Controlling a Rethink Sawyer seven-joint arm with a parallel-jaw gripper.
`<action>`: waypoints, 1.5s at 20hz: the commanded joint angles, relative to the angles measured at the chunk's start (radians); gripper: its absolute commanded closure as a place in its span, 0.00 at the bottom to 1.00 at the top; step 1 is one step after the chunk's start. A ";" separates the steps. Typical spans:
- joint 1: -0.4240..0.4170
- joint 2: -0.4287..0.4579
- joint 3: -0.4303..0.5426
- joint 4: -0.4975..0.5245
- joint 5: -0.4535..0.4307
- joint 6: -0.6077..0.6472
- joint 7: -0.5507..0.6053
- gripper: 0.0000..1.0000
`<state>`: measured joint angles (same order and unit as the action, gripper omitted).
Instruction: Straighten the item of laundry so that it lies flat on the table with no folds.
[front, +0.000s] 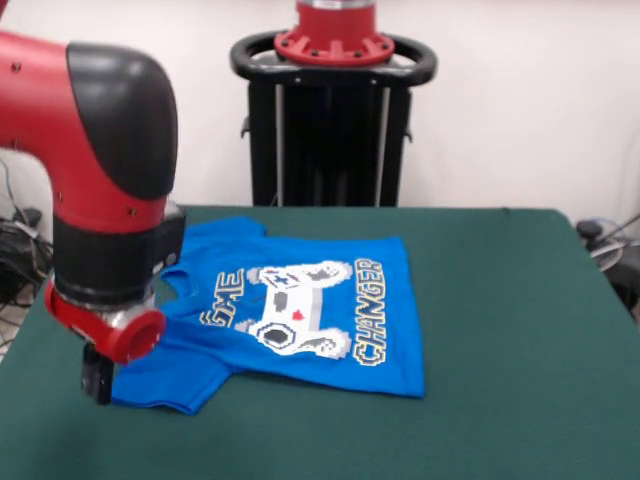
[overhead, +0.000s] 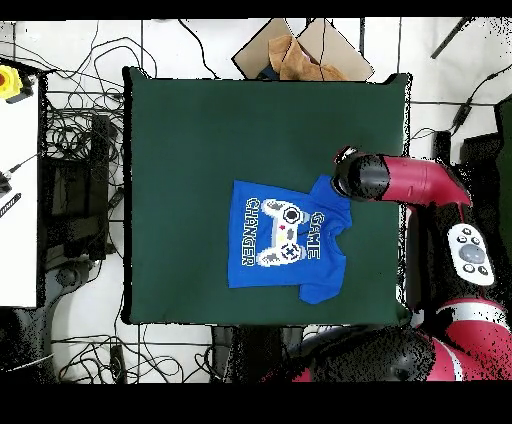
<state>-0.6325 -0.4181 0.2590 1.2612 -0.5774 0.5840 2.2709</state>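
The bright blue T-shirt (front: 300, 310) lies print-up on the dark green table (front: 520, 330), its white controller and "GAME CHANGER" lettering showing. In the overhead view the shirt (overhead: 285, 240) sits right of the table's (overhead: 200, 130) middle, with its collar end toward the arm. The body looks mostly flat, and one sleeve (front: 165, 385) spreads at the near left. My gripper (front: 97, 378) hangs low at that sleeve's edge, below the red wrist. From above, the arm's wrist (overhead: 360, 178) covers the gripper and the shirt's upper right sleeve.
The black pedestal (front: 330, 130) stands behind the table. Cables (overhead: 80, 170) lie on the floor to the left, a cardboard box (overhead: 300, 50) sits beyond the top edge, and a white bench (overhead: 18, 200) stands at the far left.
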 joint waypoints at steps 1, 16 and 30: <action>0.013 0.125 0.112 -0.119 0.002 0.229 -0.302 1.00; 0.027 0.076 0.077 -0.151 0.021 0.312 -0.332 1.00; 0.029 0.119 0.089 -0.198 0.064 0.358 -0.336 1.00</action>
<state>-0.6284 -0.3125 0.2781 1.0694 -0.5522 0.8325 2.0864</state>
